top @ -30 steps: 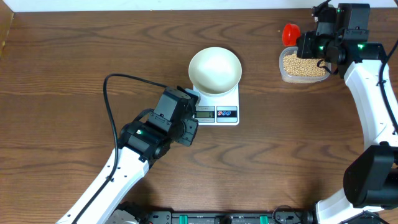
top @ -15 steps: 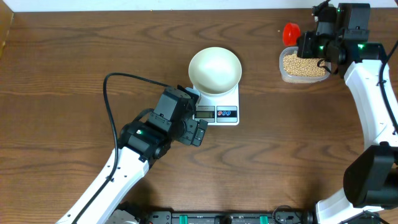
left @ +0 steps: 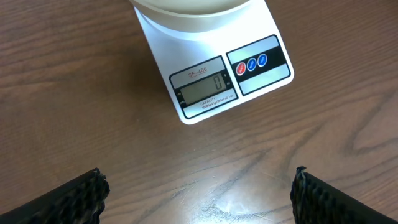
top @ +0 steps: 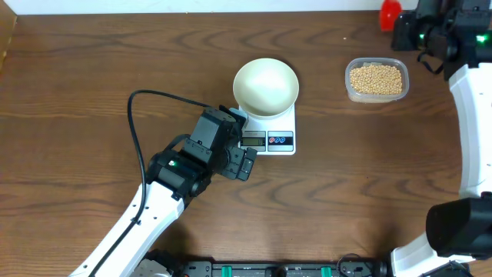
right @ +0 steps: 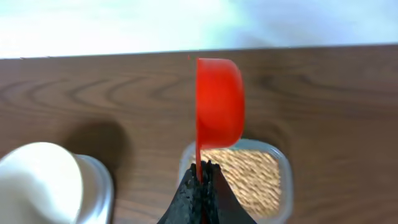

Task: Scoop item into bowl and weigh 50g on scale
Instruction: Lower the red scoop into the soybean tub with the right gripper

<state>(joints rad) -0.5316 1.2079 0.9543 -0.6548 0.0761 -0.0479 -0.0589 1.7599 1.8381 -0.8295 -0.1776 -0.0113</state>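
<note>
The cream bowl (top: 266, 86) stands empty on the white scale (top: 270, 138). In the left wrist view the scale (left: 261, 37) shows a display (left: 206, 91) reading 0. My left gripper (top: 244, 160) (left: 199, 190) hovers open just in front of the scale, with nothing between its fingers (left: 74, 199). The tan beans (top: 376, 78) fill a clear tub at the back right. My right gripper (top: 403, 23) (right: 202, 171) is shut on the handle of a red scoop (top: 390, 13) (right: 219, 102), held high above and behind the tub of beans (right: 249, 180).
A black cable (top: 142, 123) loops over the table left of the left arm. The table's far edge (right: 124, 55) lies just behind the scoop. In the right wrist view, the bowl (right: 37, 180) sits at the lower left.
My left gripper has opened in front of the scale. The right arm has lifted the red scoop up and back, away from the tub of beans.
</note>
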